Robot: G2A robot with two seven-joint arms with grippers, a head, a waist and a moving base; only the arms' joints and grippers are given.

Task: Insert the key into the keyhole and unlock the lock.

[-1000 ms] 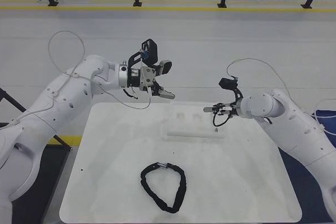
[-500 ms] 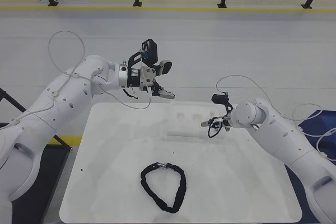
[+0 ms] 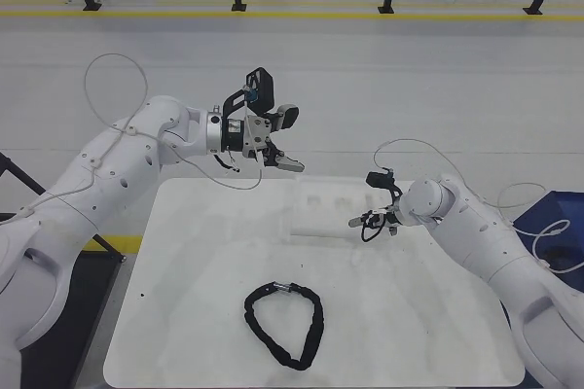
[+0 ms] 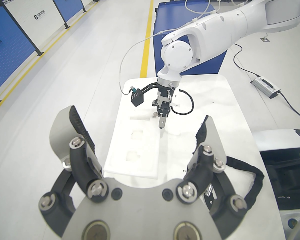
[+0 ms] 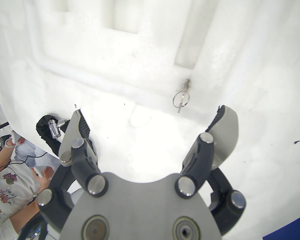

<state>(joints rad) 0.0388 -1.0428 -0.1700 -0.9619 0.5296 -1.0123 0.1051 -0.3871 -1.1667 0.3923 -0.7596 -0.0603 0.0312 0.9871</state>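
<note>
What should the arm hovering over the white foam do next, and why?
Probably ease the right gripper down toward the key and shift sideways until the key is centred between its jaws. The gripper is open and empty. The key, with its small ring, sits at the edge of the foam block just beyond the jaw tips and nearer one jaw, so closing now would likely miss it.

The right gripper [image 3: 354,223] has dropped toward the foam block [image 3: 316,209] and is now still, with the key [image 5: 180,99] just ahead of it.
</note>
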